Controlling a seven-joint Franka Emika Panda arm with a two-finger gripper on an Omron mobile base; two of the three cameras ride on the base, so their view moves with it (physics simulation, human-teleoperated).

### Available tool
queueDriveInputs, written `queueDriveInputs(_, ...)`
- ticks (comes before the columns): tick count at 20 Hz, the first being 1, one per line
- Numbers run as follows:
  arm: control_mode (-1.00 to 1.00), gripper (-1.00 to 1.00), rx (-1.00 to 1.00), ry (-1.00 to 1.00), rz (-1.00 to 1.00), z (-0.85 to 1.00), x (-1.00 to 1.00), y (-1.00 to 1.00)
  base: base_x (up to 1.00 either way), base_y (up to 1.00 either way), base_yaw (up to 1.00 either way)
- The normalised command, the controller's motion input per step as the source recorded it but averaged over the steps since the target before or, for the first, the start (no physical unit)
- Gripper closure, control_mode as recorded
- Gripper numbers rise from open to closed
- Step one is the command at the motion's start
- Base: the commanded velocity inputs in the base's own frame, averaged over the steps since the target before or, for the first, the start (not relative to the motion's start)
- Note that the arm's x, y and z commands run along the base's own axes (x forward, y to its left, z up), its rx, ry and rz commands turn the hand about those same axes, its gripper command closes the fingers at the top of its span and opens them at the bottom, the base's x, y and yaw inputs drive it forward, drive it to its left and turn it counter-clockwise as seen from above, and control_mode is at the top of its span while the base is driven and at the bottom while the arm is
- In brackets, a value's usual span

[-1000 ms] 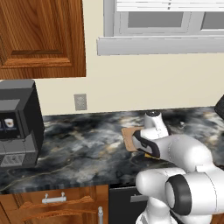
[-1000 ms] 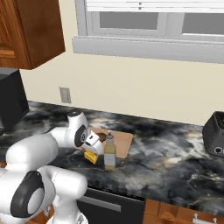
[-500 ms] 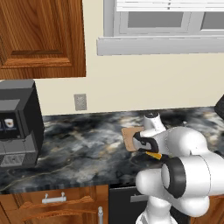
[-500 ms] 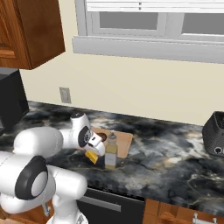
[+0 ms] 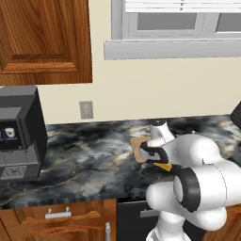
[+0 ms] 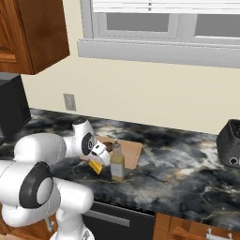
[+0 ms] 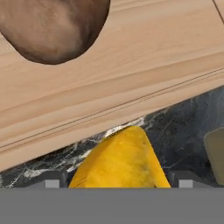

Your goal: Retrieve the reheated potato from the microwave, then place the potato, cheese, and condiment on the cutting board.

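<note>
Dark marbled tabletop (image 6: 187,164) carries your cutting board (image 6: 130,151); the potato (image 7: 52,26) already sits on its wood; your gripper (image 6: 99,159) hangs low at the board's near edge, jaws spread either side of the cheese (image 7: 120,162); the condiment (image 6: 117,161) stands just beside.

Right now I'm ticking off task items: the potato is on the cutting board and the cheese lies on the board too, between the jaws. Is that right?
Not quite. The potato is on the cutting board, but the cheese lies on the dark countertop just off the board's edge, between the jaws. The hand view shows it.
</note>
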Motion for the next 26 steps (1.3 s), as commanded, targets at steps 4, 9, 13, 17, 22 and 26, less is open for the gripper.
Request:
queueDriveInputs(4, -1.0, 1.0, 0.0, -0.09, 0.0, 0.06, -0.51, 0.64, 0.0, 0.0, 0.0)
queueDriveInputs(9, -1.0, 1.0, 0.0, -0.15, 0.0, 0.28, -0.09, 0.42, 0.0, 0.0, 0.0)
queueDriveInputs(13, -1.0, 1.0, 0.0, -0.12, 0.0, 0.38, 0.2, 0.12, 0.0, 0.0, 0.0)
queueDriveInputs(17, -1.0, 1.0, 0.0, -0.08, 0.0, 0.14, 0.34, 0.04, 0.0, 0.0, 0.0)
queueDriveInputs(22, -1.0, 1.0, 0.0, -0.02, 0.0, 0.03, 0.57, 0.05, 0.0, 0.0, 0.0)
queueDriveInputs(26, -1.0, 1.0, 0.0, 0.0, 0.0, 0.0, 0.6, 0.11, 0.0, 0.0, 0.0)
